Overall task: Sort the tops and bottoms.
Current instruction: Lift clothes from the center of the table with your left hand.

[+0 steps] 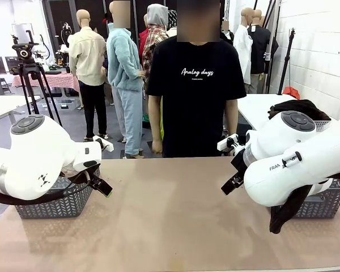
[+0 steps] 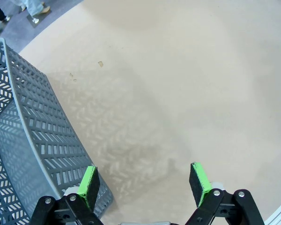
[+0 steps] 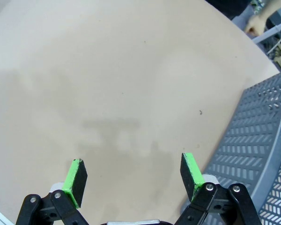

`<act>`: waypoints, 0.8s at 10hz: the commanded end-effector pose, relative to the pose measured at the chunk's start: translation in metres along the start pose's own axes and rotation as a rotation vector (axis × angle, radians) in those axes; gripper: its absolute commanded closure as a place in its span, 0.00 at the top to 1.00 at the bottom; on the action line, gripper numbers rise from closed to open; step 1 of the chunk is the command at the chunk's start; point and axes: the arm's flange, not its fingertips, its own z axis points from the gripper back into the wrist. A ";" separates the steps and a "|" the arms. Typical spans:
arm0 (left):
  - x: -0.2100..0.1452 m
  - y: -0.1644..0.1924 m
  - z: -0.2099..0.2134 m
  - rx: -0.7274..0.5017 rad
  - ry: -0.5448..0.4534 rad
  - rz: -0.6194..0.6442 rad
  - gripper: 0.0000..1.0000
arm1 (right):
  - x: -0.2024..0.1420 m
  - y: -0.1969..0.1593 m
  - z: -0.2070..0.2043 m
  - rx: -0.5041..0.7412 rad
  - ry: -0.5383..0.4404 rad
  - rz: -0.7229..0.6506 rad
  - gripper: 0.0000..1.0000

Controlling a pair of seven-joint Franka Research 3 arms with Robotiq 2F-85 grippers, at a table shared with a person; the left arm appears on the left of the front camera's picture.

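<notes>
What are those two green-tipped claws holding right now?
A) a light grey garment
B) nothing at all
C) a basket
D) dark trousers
B: the left gripper and the right gripper both stand with jaws wide open, and between the pads of each there is only the bare tan table.

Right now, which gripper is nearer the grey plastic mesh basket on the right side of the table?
Right. The right gripper hangs open beside that basket; the left gripper is across the table, by the other grey mesh basket.
</notes>
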 end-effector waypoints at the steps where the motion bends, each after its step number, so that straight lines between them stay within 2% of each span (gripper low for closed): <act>1: 0.000 0.001 0.000 0.001 0.000 0.002 1.00 | 0.000 0.000 0.000 0.000 0.000 -0.002 1.00; 8: 0.000 0.001 0.000 0.001 0.000 0.002 1.00 | 0.000 0.000 0.000 0.000 0.000 -0.002 1.00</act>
